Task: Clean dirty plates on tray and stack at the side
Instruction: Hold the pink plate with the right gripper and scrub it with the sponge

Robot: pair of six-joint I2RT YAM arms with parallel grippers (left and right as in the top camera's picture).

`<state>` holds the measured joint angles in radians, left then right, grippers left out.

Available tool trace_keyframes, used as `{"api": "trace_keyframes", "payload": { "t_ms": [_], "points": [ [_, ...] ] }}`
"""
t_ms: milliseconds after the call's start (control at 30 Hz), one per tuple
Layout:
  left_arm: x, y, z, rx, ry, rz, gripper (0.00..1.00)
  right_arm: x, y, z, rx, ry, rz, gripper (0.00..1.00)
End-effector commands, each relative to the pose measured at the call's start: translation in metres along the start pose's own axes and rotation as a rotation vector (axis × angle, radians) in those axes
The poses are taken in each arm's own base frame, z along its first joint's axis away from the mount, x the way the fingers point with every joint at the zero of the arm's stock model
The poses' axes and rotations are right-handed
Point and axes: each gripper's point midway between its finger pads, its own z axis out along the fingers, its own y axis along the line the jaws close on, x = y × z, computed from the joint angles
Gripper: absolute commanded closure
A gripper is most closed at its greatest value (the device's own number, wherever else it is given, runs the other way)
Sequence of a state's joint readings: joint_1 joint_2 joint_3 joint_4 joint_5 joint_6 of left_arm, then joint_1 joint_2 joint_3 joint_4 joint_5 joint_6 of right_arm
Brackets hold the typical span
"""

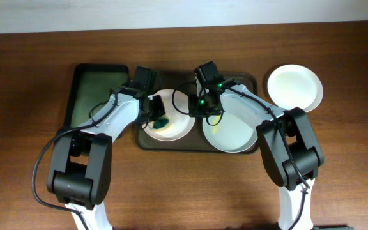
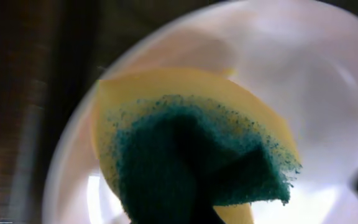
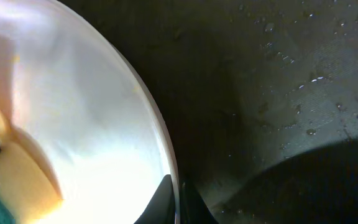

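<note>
Closest to us, in the left wrist view, is the sponge (image 2: 191, 155), yellow with a green scouring face, pressed onto the near plate (image 2: 316, 93). Its pointed corner aims toward the upper left of that view. From overhead we see the left gripper (image 1: 153, 114) clamped on this sponge over the plate's lower left part. The right gripper (image 3: 178, 202) has one finger on each side of the same plate's rim and pinches it at its right edge. In the right wrist view we also see drops of water on the dark tray (image 3: 278, 93) beside the rim. From overhead the tray (image 1: 248, 82) lies with its long axis running left to right across the table (image 1: 30, 76). It holds two plates side by side, the near plate on its left half and a second plate (image 1: 235, 128) on its right half. We can make out a small yellow smear near the second plate's left edge. A third plate (image 1: 294, 86) sits flat on the table just beyond the tray's right end. To the left of the tray stands a black basin (image 1: 98, 96) of green liquid, its long axis running front to back.
</note>
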<state>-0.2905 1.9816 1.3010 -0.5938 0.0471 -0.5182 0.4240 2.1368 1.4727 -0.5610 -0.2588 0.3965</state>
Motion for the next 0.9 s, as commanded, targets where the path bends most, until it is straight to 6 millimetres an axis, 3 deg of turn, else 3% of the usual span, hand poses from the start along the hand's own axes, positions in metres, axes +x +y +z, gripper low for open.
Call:
{"api": "trace_keyframes", "payload": {
  "t_ms": [0,133,267,367,433,600,700,867],
  "points": [
    [-0.016,0.045,0.000,-0.224,-0.073,0.104,1.00,0.006,-0.017,0.009,0.045,0.027,0.031,0.96],
    [-0.030,0.040,-0.014,-0.214,-0.105,0.111,1.00,0.006,-0.017,0.009,0.045,0.027,0.031,0.96],
    [-0.054,0.021,-0.043,-0.167,-0.172,0.108,1.00,0.006,-0.017,0.009,0.045,0.027,0.031,0.96],
    [-0.064,-0.005,-0.061,-0.042,-0.196,0.107,1.00,0.006,-0.017,0.009,0.045,0.027,0.031,0.96],
    [-0.062,-0.022,-0.061,0.056,-0.177,0.090,1.00,0.006,-0.017,0.009,0.045,0.026,0.031,0.96],
    [-0.046,-0.037,-0.046,0.135,-0.095,0.033,1.00,0.004,-0.016,0.009,0.042,0.020,0.029,0.96],
    [-0.026,-0.053,-0.021,0.174,-0.006,0.031,1.00,0.004,-0.016,0.009,0.043,0.020,0.029,0.96],
    [0.001,-0.058,0.016,0.188,0.118,-0.033,1.00,0.004,-0.016,0.009,0.043,0.020,0.029,0.96]
  ]
}}
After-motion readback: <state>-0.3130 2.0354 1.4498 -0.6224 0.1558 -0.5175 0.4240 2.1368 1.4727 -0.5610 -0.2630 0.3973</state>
